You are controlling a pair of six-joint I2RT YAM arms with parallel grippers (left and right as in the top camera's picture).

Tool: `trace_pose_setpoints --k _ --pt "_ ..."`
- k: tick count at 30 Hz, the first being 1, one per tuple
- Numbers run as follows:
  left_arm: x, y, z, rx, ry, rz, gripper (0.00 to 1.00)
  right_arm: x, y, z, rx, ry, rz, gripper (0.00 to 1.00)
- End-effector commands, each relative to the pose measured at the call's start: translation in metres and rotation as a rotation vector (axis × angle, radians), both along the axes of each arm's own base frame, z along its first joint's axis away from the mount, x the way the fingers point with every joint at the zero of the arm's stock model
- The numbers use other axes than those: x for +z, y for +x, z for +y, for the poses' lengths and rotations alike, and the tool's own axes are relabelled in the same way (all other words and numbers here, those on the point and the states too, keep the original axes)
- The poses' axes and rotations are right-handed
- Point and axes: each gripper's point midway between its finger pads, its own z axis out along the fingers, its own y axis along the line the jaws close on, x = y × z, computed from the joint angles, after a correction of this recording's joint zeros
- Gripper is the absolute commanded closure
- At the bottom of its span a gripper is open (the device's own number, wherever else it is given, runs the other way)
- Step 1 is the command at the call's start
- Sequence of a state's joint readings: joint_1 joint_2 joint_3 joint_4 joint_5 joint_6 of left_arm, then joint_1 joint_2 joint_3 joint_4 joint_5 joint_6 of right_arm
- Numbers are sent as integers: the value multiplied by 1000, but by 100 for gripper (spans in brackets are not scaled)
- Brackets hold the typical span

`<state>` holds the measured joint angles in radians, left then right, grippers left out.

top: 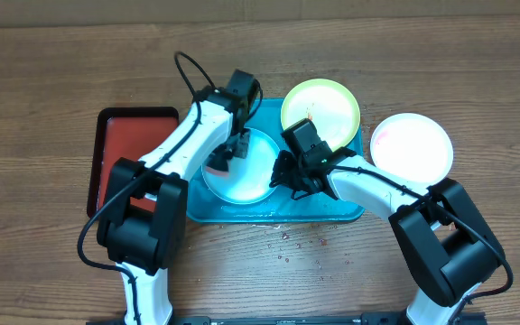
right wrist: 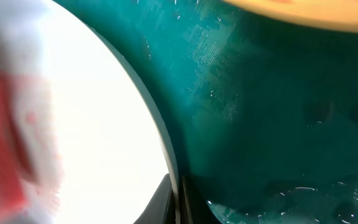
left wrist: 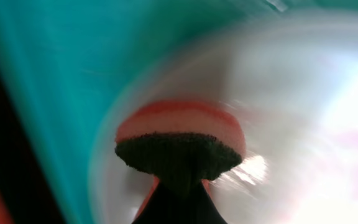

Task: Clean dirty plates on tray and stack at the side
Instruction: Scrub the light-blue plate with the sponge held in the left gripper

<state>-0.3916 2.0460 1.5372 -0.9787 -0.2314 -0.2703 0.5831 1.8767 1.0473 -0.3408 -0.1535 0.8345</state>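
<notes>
The wooden tabletop [top: 43,72] carries the turquoise tray [top: 269,213], a red black-rimmed tray [top: 120,144] just left, a white-rimmed plate [top: 413,144] just right, and red specks [top: 301,244] in front.

surface: wooden table [top: 52,81], brown grain | far edge: pale strip [top: 242,7]

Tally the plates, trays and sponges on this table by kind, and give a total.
Plates: 3 (mint plate, green plate, white plate)
Trays: 2 (blue tray, red tray)
Sponges: 1 (sponge)
Total: 6
</notes>
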Motion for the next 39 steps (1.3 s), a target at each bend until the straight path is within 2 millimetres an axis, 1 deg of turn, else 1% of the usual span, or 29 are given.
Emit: trace_pose_setpoints --k 1,5,7,11,13,15,17,18,21,24,26,28,30,31,33,34,36,39 --pt "11 13 18 77 96 -72 96 1 5 2 -5 2 -4 96" --pt "-4 -9 -10 -11 -55 53 96 1 5 2 -5 2 -4 96" --pt "-13 -20 -19 -35 -106 101 96 1 5 2 -5 2 -4 96" --pt "-29 -52 -39 -129 -194 217 96 1 5 2 -5 2 -4 96" --pt "-32 -70 -58 -236 -297 289 96 1 5 2 -5 2 -4 96" --pt "-31 -88 -81 -381 -421 343 96 1 5 2 -5 2 -5 96" --pt "-28 -93 -95 -465 -486 349 96 1 5 2 -5 3 -4 96" --pt "-28 -91 -99 -485 -494 334 96 1 5 2 -5 3 -4 96" --pt "-28 -70 -109 -517 -499 236 96 1 5 2 -5 2 -4 96" --pt "-26 -46 -121 -513 -524 127 96 1 5 2 -5 2 -4 96" --pt "-24 -24 -124 -497 -506 34 96 1 5 2 -5 2 -4 96" --pt "-23 -5 -120 -485 -456 -45 96 1 5 2 -4 2 -4 96" --pt "-21 14 -112 -446 -385 -118 96 1 5 2 -4 1 -4 96" --pt "-21 27 -99 -394 -304 -170 96 1 5 2 -1 1 -5 96" --pt "-21 36 -77 -308 -188 -208 96 1 5 2 -1 1 -5 96" --pt "-20 39 -61 -250 -110 -224 96 1 5 2 -1 1 -5 96" --pt "-17 39 -27 -119 44 -248 96 1 5 2 -1 1 -5 96" --pt "-9 27 17 68 229 -268 96 1 5 2 -1 1 -6 96"
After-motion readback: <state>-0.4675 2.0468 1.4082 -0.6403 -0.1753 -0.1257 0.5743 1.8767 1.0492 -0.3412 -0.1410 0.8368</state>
